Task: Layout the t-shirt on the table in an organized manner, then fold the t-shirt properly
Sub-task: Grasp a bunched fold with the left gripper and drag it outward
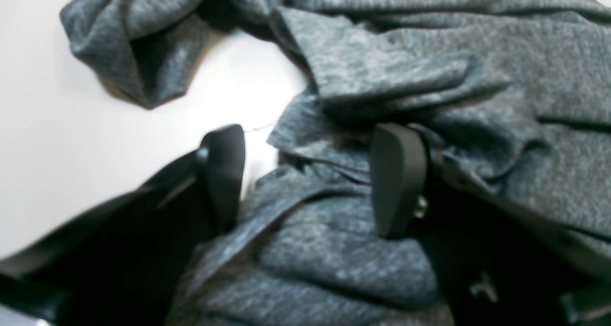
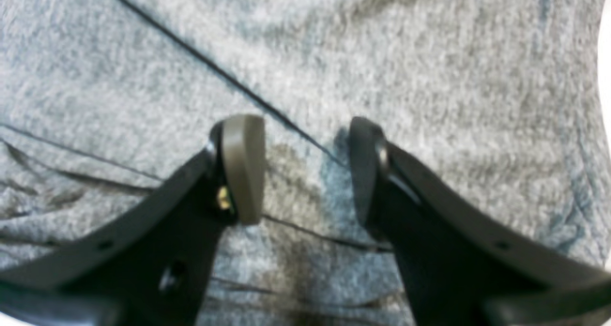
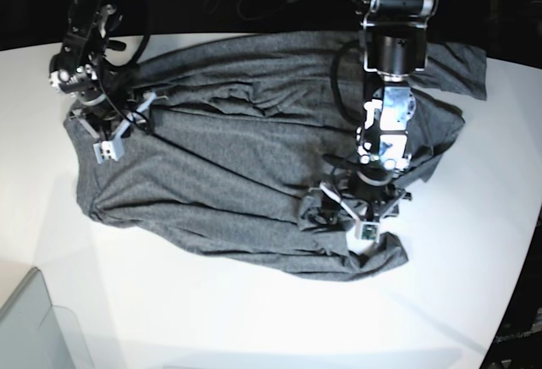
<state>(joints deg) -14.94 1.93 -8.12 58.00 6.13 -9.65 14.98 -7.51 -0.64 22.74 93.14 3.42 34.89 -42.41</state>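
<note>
While you're still in the spreading-out step, your left gripper (image 1: 305, 173) sits jaws apart over bunched folds of the dark heather-grey knit t-shirt (image 3: 229, 183). It's rumpled on the glossy white table (image 3: 254, 318). Further back, your right gripper (image 2: 305, 168) is spread too, holding nothing; next you'd want to pinch and pull flat.

T-shirt (image 3: 220, 174): on table (image 3: 254, 318), spread under both tools. Bunched folds beneath left gripper (image 1: 310, 173); bare table left of it. Flatter cloth beneath right gripper (image 2: 305, 168).
</note>
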